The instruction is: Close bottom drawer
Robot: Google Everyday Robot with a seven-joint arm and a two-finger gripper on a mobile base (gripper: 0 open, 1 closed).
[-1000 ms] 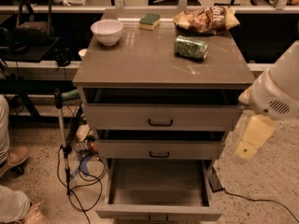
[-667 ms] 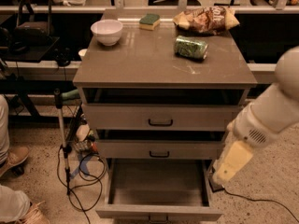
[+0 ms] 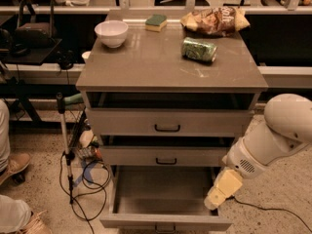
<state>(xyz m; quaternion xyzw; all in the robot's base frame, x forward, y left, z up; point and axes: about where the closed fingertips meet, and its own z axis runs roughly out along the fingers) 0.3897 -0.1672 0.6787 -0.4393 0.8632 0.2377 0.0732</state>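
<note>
The bottom drawer (image 3: pixel 161 194) of the grey-beige cabinet is pulled far out, its empty inside showing and its flat front (image 3: pixel 165 223) at the bottom edge of the view. The two drawers above it, the middle drawer (image 3: pixel 165 156) and the top drawer (image 3: pixel 167 122), sit nearly shut. My arm comes in from the right, and my gripper (image 3: pixel 218 193) hangs low beside the open drawer's right side, just above its right front corner.
On the cabinet top (image 3: pixel 146 65) lie a white bowl (image 3: pixel 111 32), a sponge (image 3: pixel 156 22), a chip bag (image 3: pixel 214 20) and a green can (image 3: pixel 199 49). Left of the cabinet stand a pole (image 3: pixel 64 140) with cables (image 3: pixel 83 179) and a person's shoe (image 3: pixel 14 165).
My arm has swung down and to the left, bringing the gripper from beside the cabinet's right side to the open bottom drawer's right edge. The drawer has not moved.
</note>
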